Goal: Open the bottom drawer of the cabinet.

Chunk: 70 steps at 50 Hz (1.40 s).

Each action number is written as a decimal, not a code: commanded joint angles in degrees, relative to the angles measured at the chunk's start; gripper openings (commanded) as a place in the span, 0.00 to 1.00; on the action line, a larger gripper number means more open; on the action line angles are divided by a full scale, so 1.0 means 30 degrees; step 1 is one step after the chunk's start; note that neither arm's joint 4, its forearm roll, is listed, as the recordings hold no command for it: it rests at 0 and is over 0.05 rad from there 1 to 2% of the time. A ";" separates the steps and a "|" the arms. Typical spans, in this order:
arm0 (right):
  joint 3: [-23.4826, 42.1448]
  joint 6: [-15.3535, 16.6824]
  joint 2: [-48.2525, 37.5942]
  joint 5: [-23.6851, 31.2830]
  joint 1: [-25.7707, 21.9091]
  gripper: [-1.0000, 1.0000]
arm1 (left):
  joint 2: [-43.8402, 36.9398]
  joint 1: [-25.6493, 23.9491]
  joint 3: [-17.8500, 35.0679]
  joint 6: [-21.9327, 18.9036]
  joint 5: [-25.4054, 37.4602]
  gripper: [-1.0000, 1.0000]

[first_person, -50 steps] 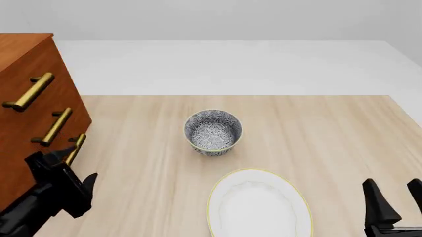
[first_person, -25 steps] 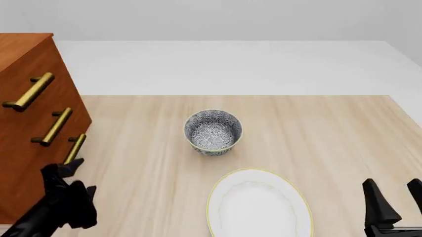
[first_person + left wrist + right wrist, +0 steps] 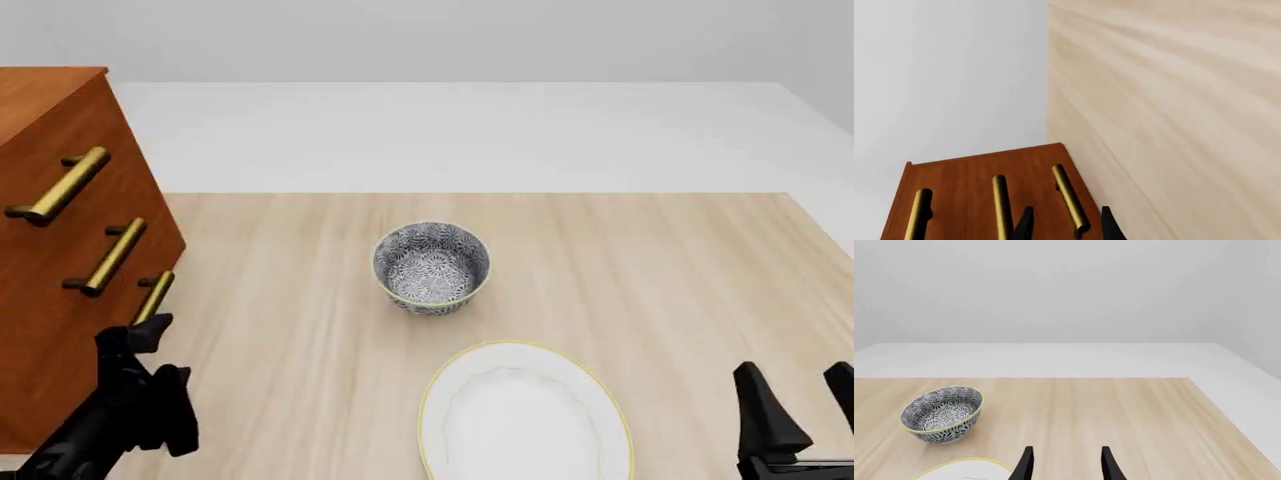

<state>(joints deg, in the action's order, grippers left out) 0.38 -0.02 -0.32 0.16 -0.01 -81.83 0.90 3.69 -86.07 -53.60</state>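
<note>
Where walls stand grey, pale wooden table (image 3: 641,260)

Cabinet (image 3: 54,250): reddish-brown wood, smooth, faint satin sheen. Bottom drawer (image 3: 60,355) carries a polished brass bar handle (image 3: 152,298). Tabletop (image 3: 667,270): pale wood grain, matt. Bowl (image 3: 430,267): glazed, dark patterned ceramic. Plate (image 3: 525,415): white, glossy, yellow-rimmed. Both hands: matt black plastic, left hand (image 3: 1066,226), right hand (image 3: 1066,465).

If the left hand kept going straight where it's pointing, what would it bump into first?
Probably the bottom drawer's handle: it lies between the left hand's open fingers, though how near is unclear.
</note>
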 commanded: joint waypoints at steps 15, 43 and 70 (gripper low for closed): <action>0.0001 0.0008 0.0003 -0.0001 -0.0001 1.00 | -0.3015 0.0646 0.0677 -0.0269 -0.1837 1.00; 0.0000 0.0005 0.0003 -0.0001 -0.0002 1.00 | -0.4829 0.2303 0.1173 -0.0673 -0.2335 1.00; 0.0000 0.0003 0.0002 -0.0001 0.0001 1.00 | -0.6186 0.3484 0.2644 -0.1099 -0.1870 1.00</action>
<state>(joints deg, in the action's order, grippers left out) 0.38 -0.02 -0.32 0.16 -0.01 -98.73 10.57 10.00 -89.04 -59.70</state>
